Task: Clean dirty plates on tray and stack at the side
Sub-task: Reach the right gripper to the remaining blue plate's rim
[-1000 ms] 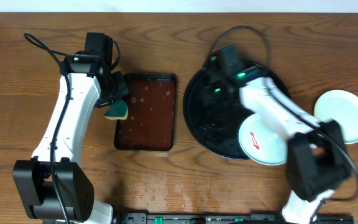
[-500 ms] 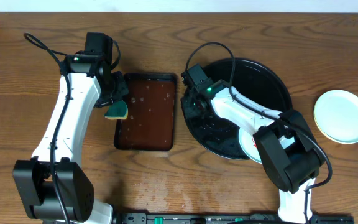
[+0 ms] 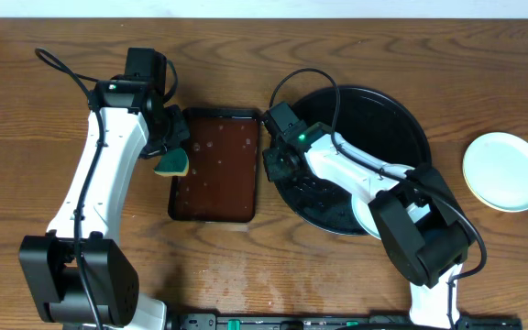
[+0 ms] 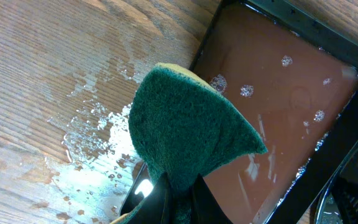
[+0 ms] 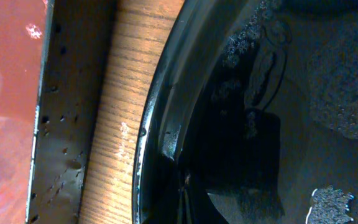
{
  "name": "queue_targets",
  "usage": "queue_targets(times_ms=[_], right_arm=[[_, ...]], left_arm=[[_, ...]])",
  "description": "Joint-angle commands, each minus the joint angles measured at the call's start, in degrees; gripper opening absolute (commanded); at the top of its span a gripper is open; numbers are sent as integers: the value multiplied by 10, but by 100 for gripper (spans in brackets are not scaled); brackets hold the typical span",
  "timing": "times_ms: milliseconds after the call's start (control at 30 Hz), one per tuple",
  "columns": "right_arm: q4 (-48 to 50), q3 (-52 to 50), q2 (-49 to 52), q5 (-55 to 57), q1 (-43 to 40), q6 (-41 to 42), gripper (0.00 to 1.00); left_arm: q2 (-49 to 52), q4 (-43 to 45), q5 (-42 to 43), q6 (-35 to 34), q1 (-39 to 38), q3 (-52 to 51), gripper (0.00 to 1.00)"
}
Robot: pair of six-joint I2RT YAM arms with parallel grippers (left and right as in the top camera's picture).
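Counter (image 3: 273, 266) carries the tray (image 3: 401, 101), its left rim right at the right jaws; whether they grip I cannot tell, yet a pull might drag it and slide the plate (image 3: 365, 220) behind them. Left jaws pinch the sponge (image 4: 185, 137).

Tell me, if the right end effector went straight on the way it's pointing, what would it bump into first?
Most likely the black tray, just inside its left rim. The right end effector points down at it, though the depth is hard to judge.
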Motion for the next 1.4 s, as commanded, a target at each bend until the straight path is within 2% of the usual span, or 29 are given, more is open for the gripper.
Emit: queue_targets(times_ms=[0,933,1100,1233,1367], right_arm=[[12,-5,3,-26,27,17,1],[44,-4,-2,-52,34,25,1],[8,23,-43,-52,2,-23,19],[-76,49,-103,-51,-45,-75,37],[-203,54,-174,-51,-120,-114,40]], left_arm=[[2,0,-3,5,1,-3,8],[2,0,-3,6,1,-3,8],[2,0,-3,6,1,-3,8],[2,0,-3,6,1,-3,8],[2,0,-3,6,1,-3,9]])
